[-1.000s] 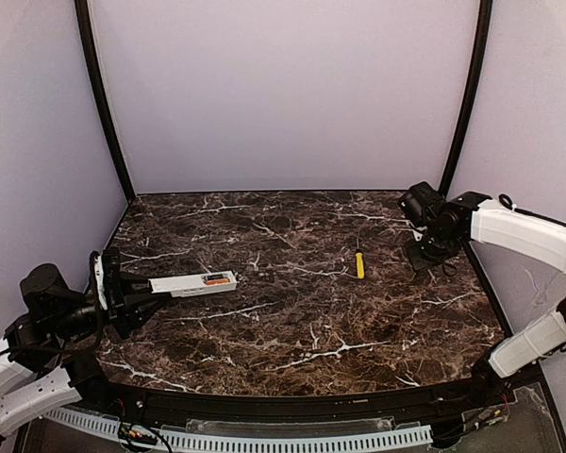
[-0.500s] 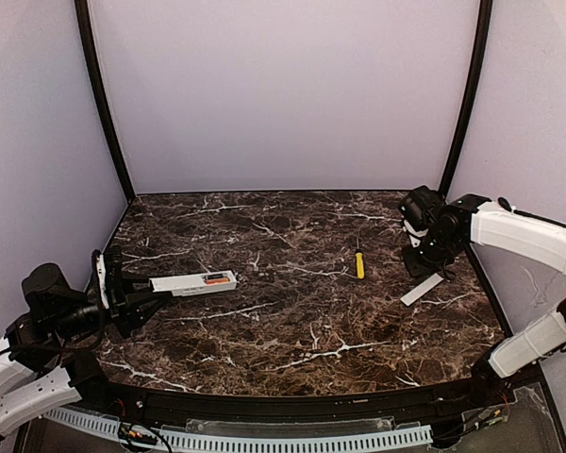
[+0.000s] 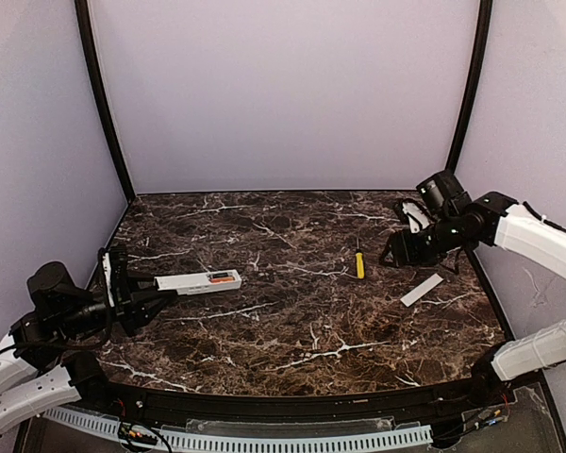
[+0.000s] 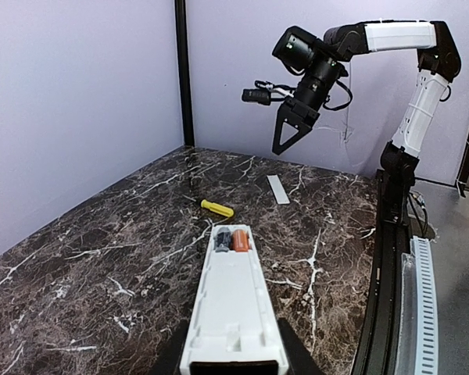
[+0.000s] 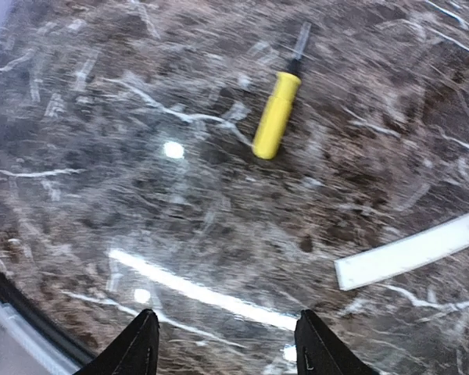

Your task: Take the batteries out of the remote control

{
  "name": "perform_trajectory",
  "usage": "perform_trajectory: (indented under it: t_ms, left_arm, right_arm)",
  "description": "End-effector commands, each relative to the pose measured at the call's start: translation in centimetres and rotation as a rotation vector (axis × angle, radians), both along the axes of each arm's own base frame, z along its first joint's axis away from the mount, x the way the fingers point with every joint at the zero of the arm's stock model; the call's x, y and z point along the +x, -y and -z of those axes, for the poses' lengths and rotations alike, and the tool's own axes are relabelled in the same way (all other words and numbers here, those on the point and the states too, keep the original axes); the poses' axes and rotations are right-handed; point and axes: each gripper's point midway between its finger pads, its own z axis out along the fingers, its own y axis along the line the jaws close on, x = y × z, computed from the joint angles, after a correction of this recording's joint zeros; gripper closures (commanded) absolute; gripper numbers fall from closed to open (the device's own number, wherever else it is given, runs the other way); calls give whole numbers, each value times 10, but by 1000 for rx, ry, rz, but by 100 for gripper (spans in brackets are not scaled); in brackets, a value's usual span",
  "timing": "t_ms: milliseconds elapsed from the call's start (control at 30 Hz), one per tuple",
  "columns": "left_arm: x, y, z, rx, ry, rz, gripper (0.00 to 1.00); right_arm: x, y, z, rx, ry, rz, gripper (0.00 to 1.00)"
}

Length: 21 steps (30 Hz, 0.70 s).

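Note:
My left gripper (image 4: 228, 355) is shut on the near end of the white remote control (image 4: 233, 305), holding it level well above the table at the left (image 3: 198, 281). The remote lies back up with its battery bay uncovered. At the bay's far end sits an orange-red battery (image 4: 240, 239) with a dark grey piece (image 4: 221, 238) beside it; the batteries (image 3: 223, 278) show orange from above. My right gripper (image 3: 399, 251) hangs open and empty above the table's right side (image 5: 228, 344), well clear of the remote.
A flat white cover strip (image 3: 422, 290) lies on the marble at the right (image 5: 406, 252). A yellow-handled screwdriver (image 3: 359, 265) lies left of it (image 5: 275, 116). Black frame posts stand at the back corners.
My right gripper has opened and let the white cover strip drop onto the table, then risen and swung left. The left gripper and remote have barely moved.

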Motion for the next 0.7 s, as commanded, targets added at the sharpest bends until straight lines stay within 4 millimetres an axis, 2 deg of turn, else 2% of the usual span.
perform_trajectory:
  t_ms: [0, 67, 133, 233, 300, 467, 500, 533, 567, 600, 633, 667]
  left_arm:
    - [1, 12, -13, -67, 35, 44, 100]
    - [4, 17, -18, -81, 50, 56, 100]
    - [6, 24, -29, -109, 83, 82, 100]
    - [3, 35, -39, -148, 72, 143, 100]
    - [1, 43, -45, -171, 77, 194, 100]
    - [1, 63, -60, -212, 105, 278, 100]
    - [1, 70, -57, -204, 95, 300, 100]
    - [-2, 72, -65, -218, 123, 322, 100]
    - [-3, 79, -61, -211, 114, 340, 100]
    - [-5, 80, -69, -229, 139, 353, 100]
    - [-5, 85, -67, -225, 133, 367, 100]
    - [-7, 87, -73, -238, 156, 380, 100]
  right_arm:
    - [-21, -72, -67, 530, 15, -176, 34]
    - [-35, -89, -91, 706, 11, -253, 27]
    - [-45, -98, -106, 818, 0, -293, 19]
    - [-57, -110, -127, 924, 2, -347, 16]
    - [-64, -119, -134, 962, -19, -374, 15]
    - [-82, -143, -141, 1017, -90, -423, 14]
    - [-85, -148, -141, 1026, -105, -433, 13]
    - [-88, -152, -140, 1031, -123, -439, 12]
    - [-91, -156, -138, 1032, -141, -443, 10]
    - [-93, -159, -136, 1030, -159, -444, 9]
    - [-96, -163, -134, 1025, -175, -446, 6]
    - [-98, -166, -132, 1021, -188, -447, 5]
